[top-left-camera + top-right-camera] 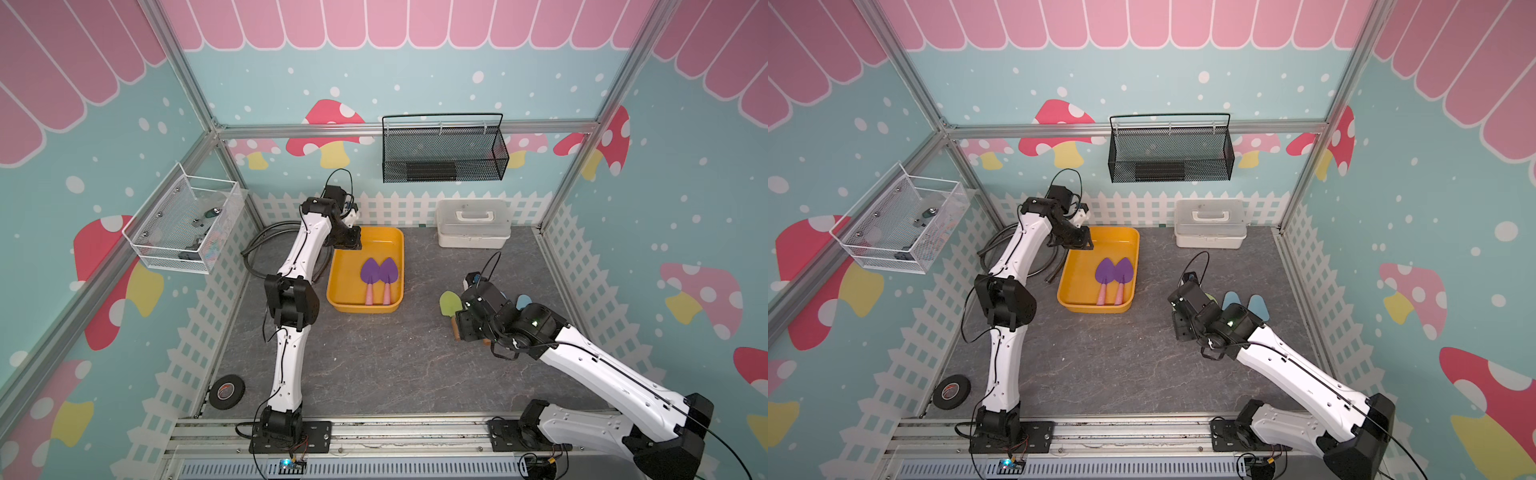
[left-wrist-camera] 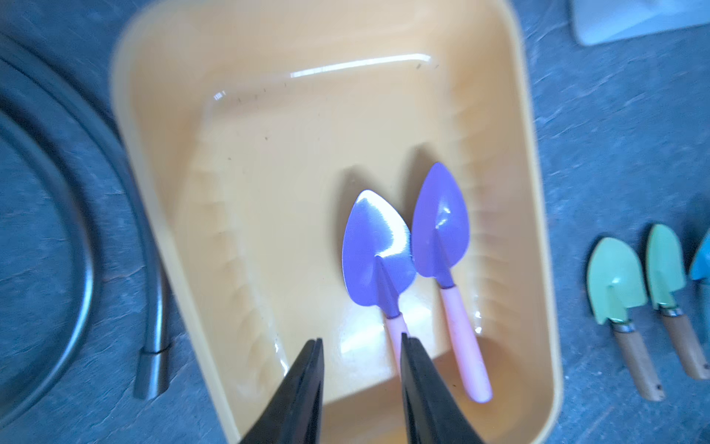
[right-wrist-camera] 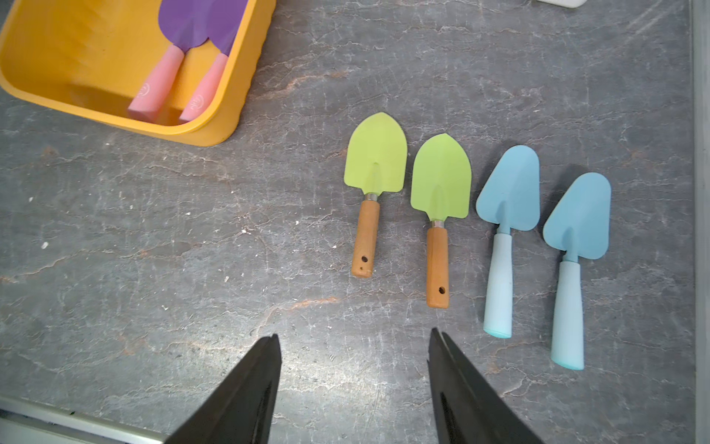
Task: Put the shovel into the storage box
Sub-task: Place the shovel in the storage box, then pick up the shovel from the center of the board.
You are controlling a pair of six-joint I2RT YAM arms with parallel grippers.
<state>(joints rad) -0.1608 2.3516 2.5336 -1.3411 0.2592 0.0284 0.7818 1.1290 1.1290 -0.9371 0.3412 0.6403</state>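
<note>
Our left gripper point(image 2: 360, 338) holds its two black fingers point(image 2: 303, 384) apart with a clear gap, and nothing is clamped between them. The pink handle of a purple shovel point(image 2: 378, 246) runs past the inner edge of one finger, and we cannot tell whether they touch. Beside it lies the other purple shovel point(image 2: 442, 230), just as pointed and glossy in the blade, with the same pink handle. The two blades nearly touch. Both lie flat on the floor of the storage box point(image 2: 165, 153), a shallow yellow-orange tub with rounded corners and a rolled rim. In both top views they sit in the half of the box nearer our right arm, blades toward the back wall and handle ends close to the front wall. The left gripper hangs over the box's far corner on our left side. Our right gripper point(image 3: 354, 334) also has its fingers point(image 3: 238, 392) spread wide and empty, above the bare grey table point(image 3: 153, 230). Just beyond it, four shovels lie in a row on the table outside the box. The first green shovel point(image 3: 374, 161) and second green shovel point(image 3: 442, 180) have wooden handles. The first blue shovel point(image 3: 509, 192) and second blue shovel point(image 3: 578, 215) have pale blue handles. Farther out, we see a white lidded case point(image 1: 473, 224) by the back fence, a black mesh basket point(image 1: 444, 153) hung above it, a white wire basket point(image 1: 183, 224) on the left wall, a grey hose point(image 2: 153, 269) beside the box, and a roll of black tape point(image 1: 226, 391).
</note>
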